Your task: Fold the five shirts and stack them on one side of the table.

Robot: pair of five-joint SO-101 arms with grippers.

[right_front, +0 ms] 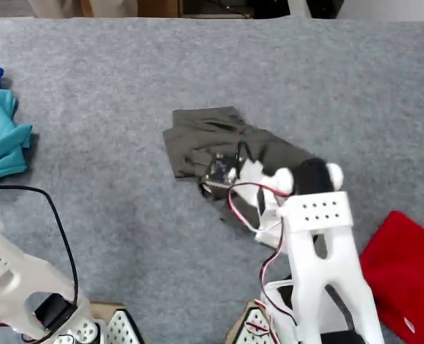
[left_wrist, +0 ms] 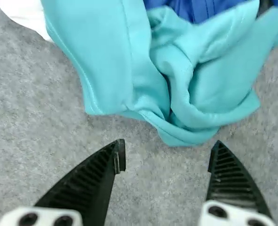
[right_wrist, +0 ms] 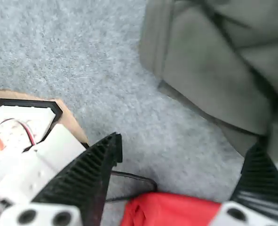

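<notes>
Risks snagging just one layer of the olive shirt (right_front: 204, 132) with the released right pincer (right_wrist: 186, 142), bunching it toward 5 o'clock.

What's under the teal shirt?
A blue shirt pokes out at one edge of the teal shirt, and a white cloth at a corner. How far either runs beneath is covered.

Robot lab — 2 arms (right_front: 319, 236) at grey felt table (right_front: 125, 72).

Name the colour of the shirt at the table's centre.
The shirt is dark olive-grey; best in high view.
</notes>
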